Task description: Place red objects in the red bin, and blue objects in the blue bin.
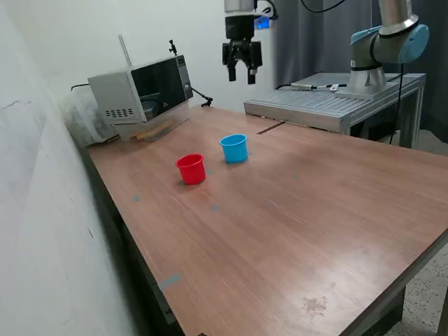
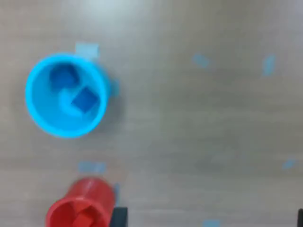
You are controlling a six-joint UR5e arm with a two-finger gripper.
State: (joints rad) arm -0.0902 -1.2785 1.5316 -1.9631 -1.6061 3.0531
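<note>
Worktop (image 1: 294,210): brown wood, carrying both bins.
Blue bin (image 2: 66,94): two blue cubes (image 2: 85,100) inside; light, rigid; grip by flat sides.
Red bin (image 2: 83,208): contents unclear.
Hand (image 1: 242,73): raised, parted, empty.

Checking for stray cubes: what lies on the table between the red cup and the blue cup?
Only bare wood with a faint blue mark between the red cup and the blue cup, in both views.

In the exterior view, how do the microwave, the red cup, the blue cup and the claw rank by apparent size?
1. Microwave, clearly largest.
2. Claw; it hangs high, so its nearness is uncertain.
3. Red cup and blue cup, alike.
</note>
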